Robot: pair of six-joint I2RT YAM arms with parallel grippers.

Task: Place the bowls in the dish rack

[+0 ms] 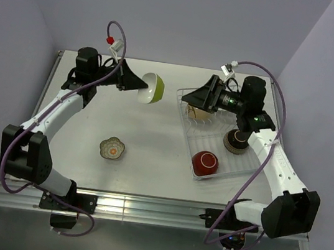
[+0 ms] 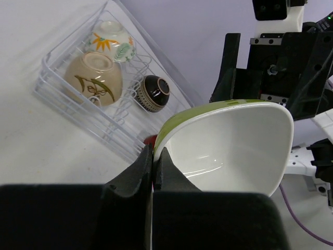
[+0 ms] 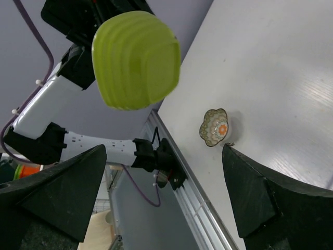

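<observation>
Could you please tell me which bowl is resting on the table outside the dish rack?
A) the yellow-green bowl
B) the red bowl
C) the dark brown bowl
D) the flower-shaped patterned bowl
D: the flower-shaped patterned bowl lies on the table to the left of the dish rack, whereas the yellow-green bowl is held in the air by the left end effector.

bowls (image 1: 151, 89) (image 1: 112, 149) (image 1: 205, 163) (image 1: 235, 141) (image 2: 110, 40) (image 2: 93, 78): 6 | dish rack (image 1: 229, 164): 1 | robot arms (image 1: 56, 111) (image 1: 274, 163): 2 | purple cables (image 1: 119, 23) (image 1: 261, 65): 2 | table (image 1: 147, 172): 1
</observation>
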